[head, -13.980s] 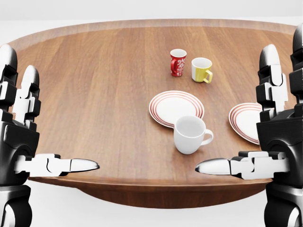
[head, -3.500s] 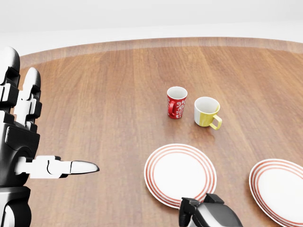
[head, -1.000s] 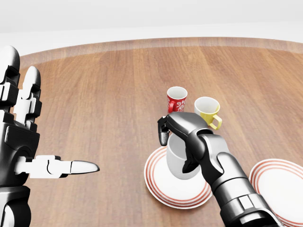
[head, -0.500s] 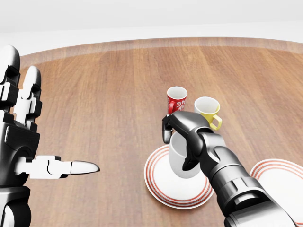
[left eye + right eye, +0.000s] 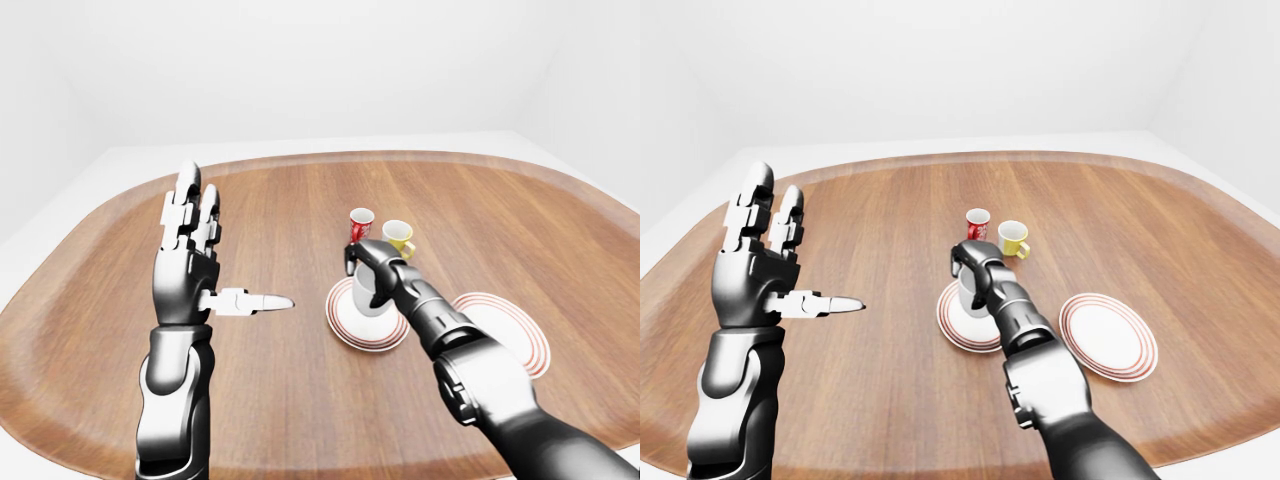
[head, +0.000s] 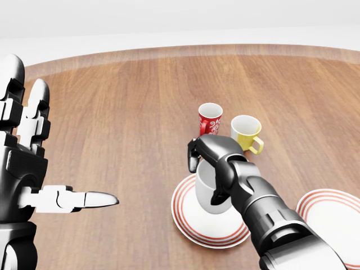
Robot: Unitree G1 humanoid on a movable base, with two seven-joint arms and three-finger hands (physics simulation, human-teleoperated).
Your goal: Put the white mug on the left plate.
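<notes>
— Two plates on the worktop [image 6: 112,112], am I counting right?

— Yes. The left plate [image 6: 188,225] sits near the bottom middle of the head view, white with red rings round its rim. The right plate [image 6: 332,216] lies apart from it at the lower right edge, with the same rings.

— And the white mug [image 6: 209,192]?

— It is over the left plate, tilted, with its mouth leaning toward the top left of the head view. The right hand [image 6: 212,166] has its dark fingers [image 6: 194,154] wrapped round the mug from above and from the right. Whether the mug's base touches the plate, I cannot tell; the hand and the mug's own body cover that spot.

— What about the other arm?

— The left hand [image 6: 31,163] stands at the left edge of the head view, well apart from the crockery. Its fingers are spread, two pointing up and one pointing sideways toward the right, and it grips nothing.

— Anything else on the wood?

— A red mug [image 6: 210,121] with a white pattern and a yellow mug [image 6: 246,134] stand upright just beside each other, above the left plate in the view. The yellow one's handle points to the lower right.
</notes>
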